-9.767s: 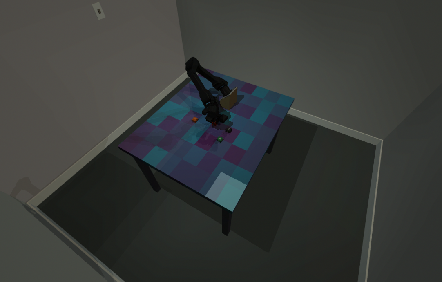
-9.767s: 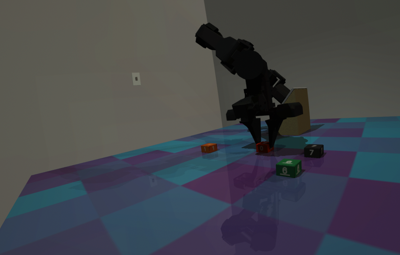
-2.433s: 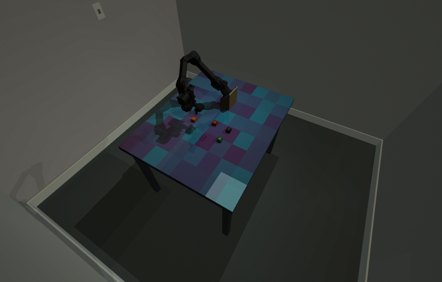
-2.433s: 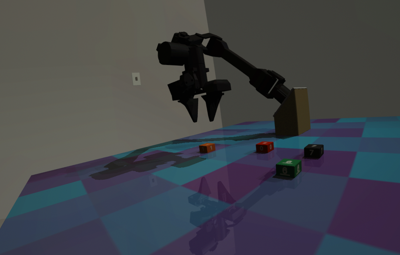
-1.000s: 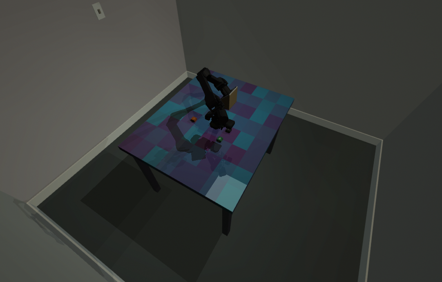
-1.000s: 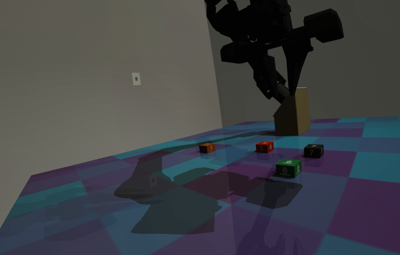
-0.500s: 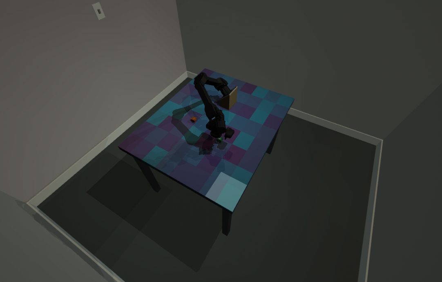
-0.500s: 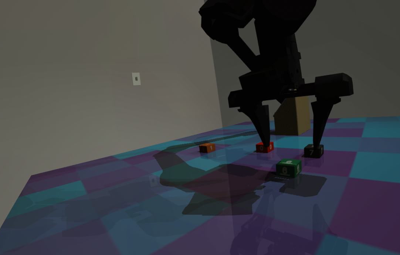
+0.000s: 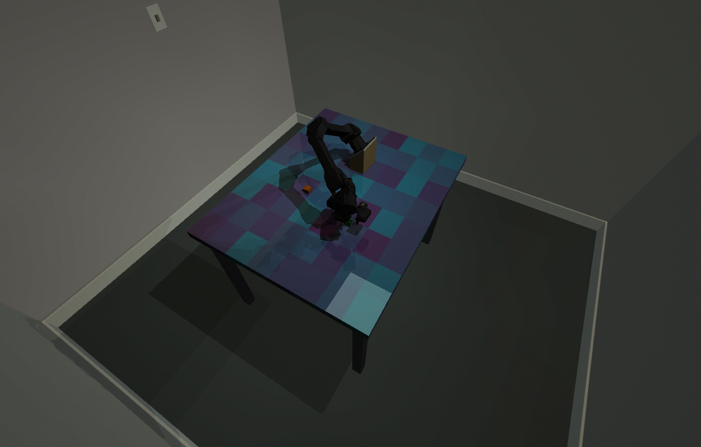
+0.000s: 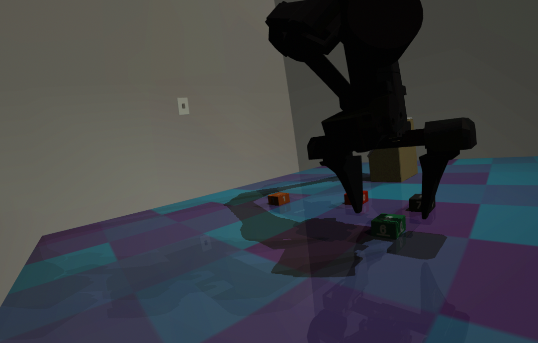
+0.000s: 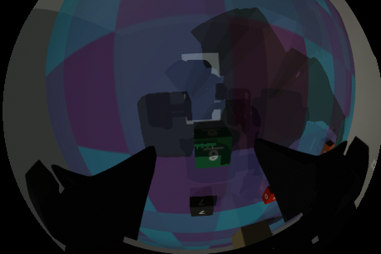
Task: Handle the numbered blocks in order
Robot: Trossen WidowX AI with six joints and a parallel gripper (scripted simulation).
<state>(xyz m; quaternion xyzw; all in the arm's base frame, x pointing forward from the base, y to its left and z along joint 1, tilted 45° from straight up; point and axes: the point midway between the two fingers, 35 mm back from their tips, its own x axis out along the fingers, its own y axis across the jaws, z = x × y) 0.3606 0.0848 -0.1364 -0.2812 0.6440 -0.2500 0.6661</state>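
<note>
With the gripper [image 9: 350, 221] [image 10: 391, 214] [image 11: 206, 148] spread wide and empty above the green 6 block [image 9: 350, 221] [image 10: 387, 226] [image 11: 213, 147], the orange 1 block [image 9: 306, 189] [image 10: 278, 199] [image 11: 328, 147] and red 0 block [image 10: 363, 197] [image 11: 269, 195] beyond it are presumably done, leaving 6's lift and the black 7 block [image 10: 416, 203] [image 11: 201, 206] behind it.

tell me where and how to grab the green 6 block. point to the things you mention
Probably best from above, a finger on each of two opposite upright side faces: the green block [image 9: 350, 222] [image 10: 387, 226] [image 11: 213, 146] is a squat box sitting flat, its sides open to the spread fingers.
</note>
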